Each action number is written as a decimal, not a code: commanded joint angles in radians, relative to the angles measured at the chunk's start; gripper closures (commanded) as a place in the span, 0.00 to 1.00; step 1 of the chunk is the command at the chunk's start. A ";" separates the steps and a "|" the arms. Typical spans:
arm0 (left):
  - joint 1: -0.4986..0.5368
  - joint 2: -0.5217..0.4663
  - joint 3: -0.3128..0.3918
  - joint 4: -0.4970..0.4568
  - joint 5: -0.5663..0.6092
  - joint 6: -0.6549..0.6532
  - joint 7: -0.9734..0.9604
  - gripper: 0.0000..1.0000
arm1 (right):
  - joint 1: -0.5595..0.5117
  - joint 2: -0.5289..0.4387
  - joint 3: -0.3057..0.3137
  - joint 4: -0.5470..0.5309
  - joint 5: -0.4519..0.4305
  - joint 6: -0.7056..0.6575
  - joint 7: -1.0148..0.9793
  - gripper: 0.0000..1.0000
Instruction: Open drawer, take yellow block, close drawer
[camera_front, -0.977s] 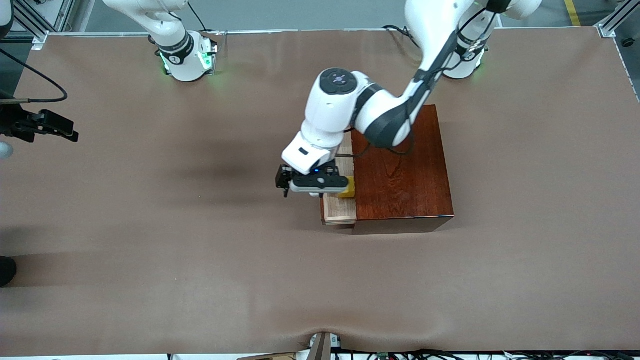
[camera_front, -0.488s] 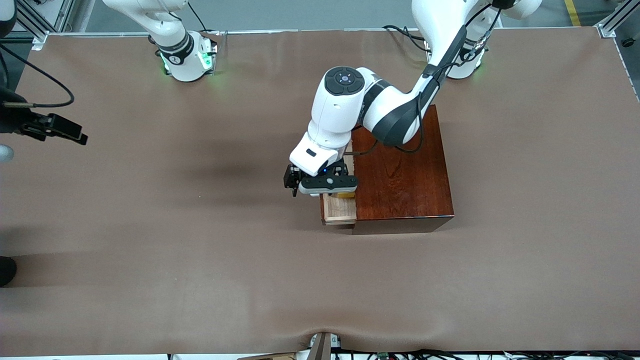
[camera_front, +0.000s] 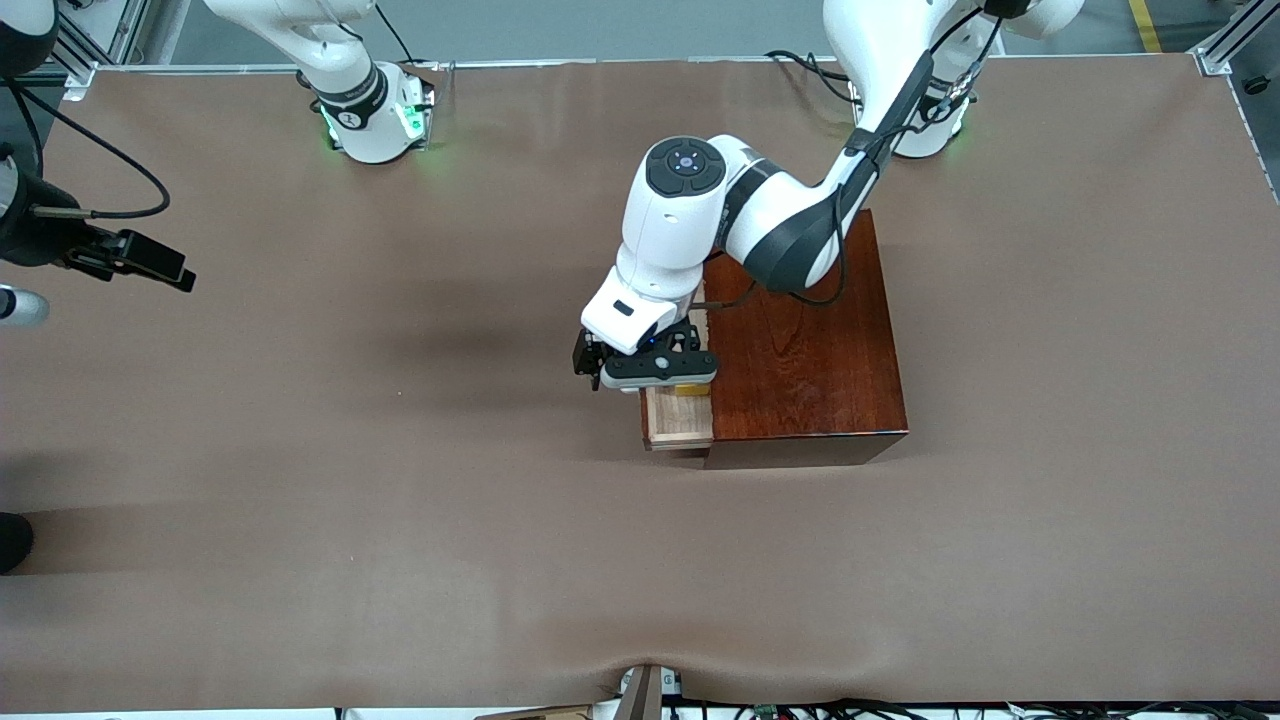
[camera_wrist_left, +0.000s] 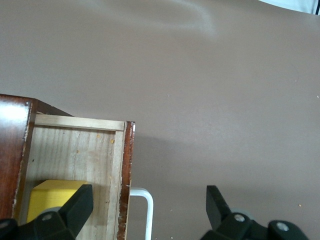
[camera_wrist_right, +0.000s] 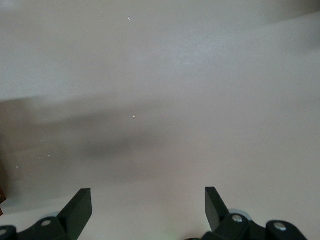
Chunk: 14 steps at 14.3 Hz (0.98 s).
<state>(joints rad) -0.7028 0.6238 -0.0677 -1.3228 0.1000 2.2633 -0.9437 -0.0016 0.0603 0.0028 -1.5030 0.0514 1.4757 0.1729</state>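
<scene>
The reddish-brown wooden box (camera_front: 810, 340) stands mid-table with its drawer (camera_front: 680, 420) pulled partly out toward the right arm's end. In the left wrist view the pale drawer floor (camera_wrist_left: 75, 150) holds the yellow block (camera_wrist_left: 52, 195), and the white handle (camera_wrist_left: 148, 210) sticks out from the dark front. My left gripper (camera_front: 650, 372) (camera_wrist_left: 149, 195) hangs open over the drawer's front. One finger (camera_wrist_left: 75, 207) is over the block and the other (camera_wrist_left: 216, 202) is over bare table outside the handle. My right gripper (camera_front: 165, 268) (camera_wrist_right: 148, 200) waits open over the table's right-arm end, holding nothing.
A brown cloth (camera_front: 400, 520) covers the whole table. The two arm bases (camera_front: 375, 115) (camera_front: 925, 120) stand along the edge farthest from the front camera. The left arm's elbow (camera_front: 780, 240) hangs over the box top.
My left gripper shifted toward the box and now covers the yellow block in the front view. The right gripper drifted a little inward over the table. The drawer has not moved.
</scene>
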 joint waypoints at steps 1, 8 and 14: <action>-0.001 -0.025 0.009 -0.006 -0.016 -0.048 0.002 0.00 | 0.005 -0.004 0.000 0.001 0.011 0.003 0.019 0.00; 0.000 0.001 -0.001 0.019 -0.040 -0.070 -0.072 0.00 | 0.083 0.024 0.002 -0.002 0.013 0.003 0.252 0.00; 0.115 -0.012 0.008 0.016 -0.029 -0.112 -0.058 0.00 | 0.251 0.116 0.000 0.001 0.109 0.061 0.791 0.00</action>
<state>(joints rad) -0.6632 0.6196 -0.0542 -1.3169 0.0732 2.1926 -1.0056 0.2247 0.1549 0.0114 -1.5101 0.1183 1.5250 0.8478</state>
